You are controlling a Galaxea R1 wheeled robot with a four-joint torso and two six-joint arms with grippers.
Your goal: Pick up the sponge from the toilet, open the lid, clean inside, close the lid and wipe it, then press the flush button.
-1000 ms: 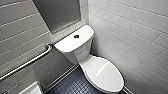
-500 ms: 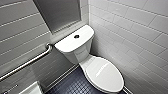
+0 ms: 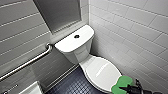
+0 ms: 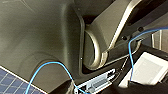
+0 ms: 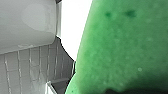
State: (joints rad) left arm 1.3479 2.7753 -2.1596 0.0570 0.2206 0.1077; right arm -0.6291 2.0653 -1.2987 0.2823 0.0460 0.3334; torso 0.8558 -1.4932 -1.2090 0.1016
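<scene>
**Sponge in the right claw, over the front of the closed lid**

The sponge point(image 3: 122, 84), bright green, hangs at the front edge of the lid point(image 3: 102, 71), overlapping its rim in the head view. Whether it touches the plastic cannot be told. The right gripper point(image 3: 130, 88), a dark shape at the sponge's near end, is closed on it. In the right wrist view the green foam point(image 5: 120, 50) looms large and very close, with a dark edge at its base.

The lid lies shut over the bowl, glossy and white. Behind it stands the toilet point(image 3: 81, 53) with its boxy tank, and the flush button point(image 3: 76, 36) sits as a small dark dot in the middle of the flat tank top. A metal grab rail point(image 3: 27, 63) runs along the tiled wall point(image 3: 130, 30) beside the tank, and dark small-tiled floor point(image 3: 72, 86) lies below.

Compared with half a second ago, the toilet, tank and rail sit at the same places in the head view. The sponge has shifted: it was not in the earlier picture.
</scene>
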